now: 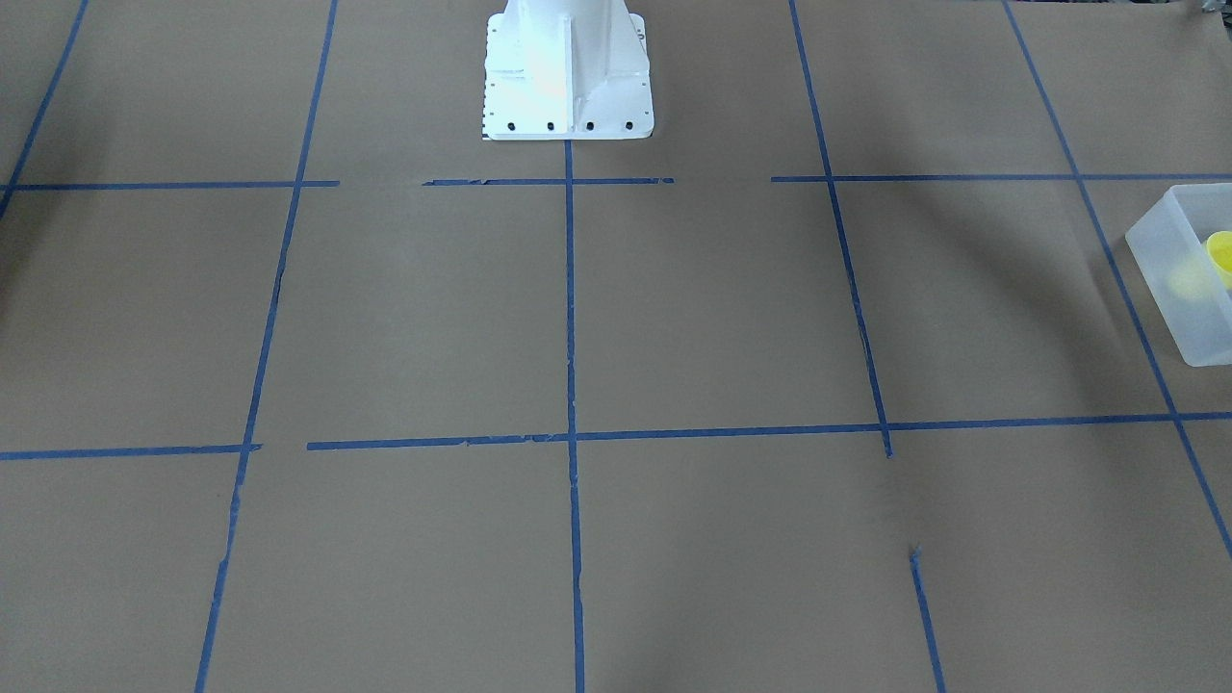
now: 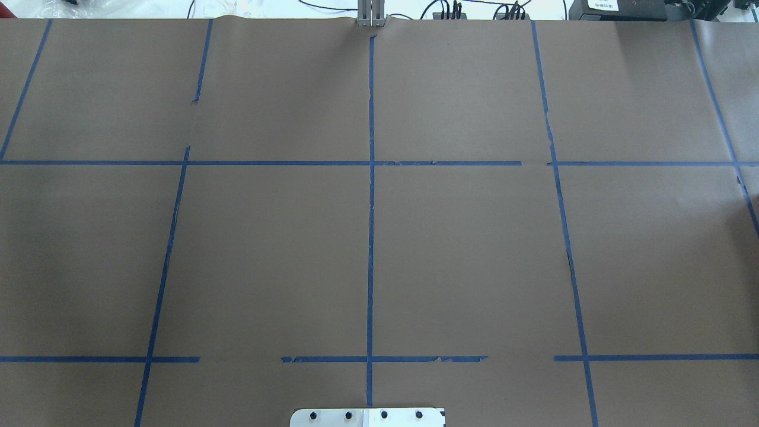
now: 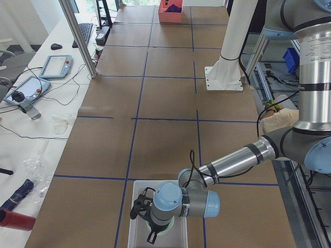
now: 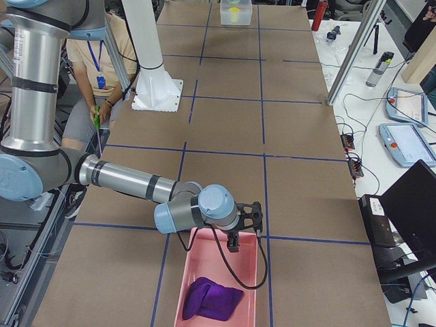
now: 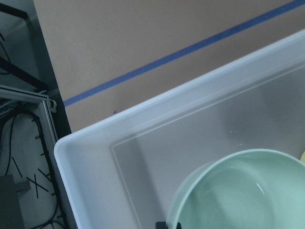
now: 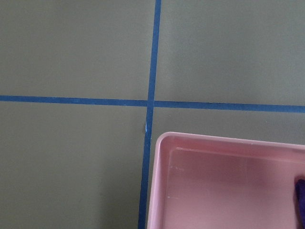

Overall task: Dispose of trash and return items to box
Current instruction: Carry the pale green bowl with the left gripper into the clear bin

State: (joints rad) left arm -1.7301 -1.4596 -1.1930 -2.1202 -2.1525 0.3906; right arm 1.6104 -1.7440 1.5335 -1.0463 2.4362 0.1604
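Yellow cup (image 1: 1220, 255) is sitting inside the box (image 1: 1155, 245) at the end of the bench (image 2: 267, 255) on the robot's left. In the front-facing view it is showing as a bright, glossy yellow curve cut off by the frame edge, with a softer yellow blur glowing through the frosted wall just beside it. The box is looking translucent white, rectangular and straight-walled. In the left wrist view a pale green bowl (image 5: 238, 191) is held by the left hand above its floor, and a thin yellow sliver is peeking in at the frame's right edge, just beside the bowl's rim. The left hand (image 3: 139, 205) is hanging over the box, and its fingers are standing nearly closed. Toward the middle, brown paper (image 2: 474, 267) is covering the bench, blue tape (image 2: 370, 237) is marking it into a grid, and the white robot base (image 1: 568, 72) is standing at the robot's edge. At the far right end the right hand (image 4: 251, 216) is hovering above the rim of a pink bin (image 4: 253, 262), at the end of it nearer the middle of the bench. How far that hand is spread I cannot tell. A crumpled purple cloth (image 4: 211, 298) is lying in the bin's other end.
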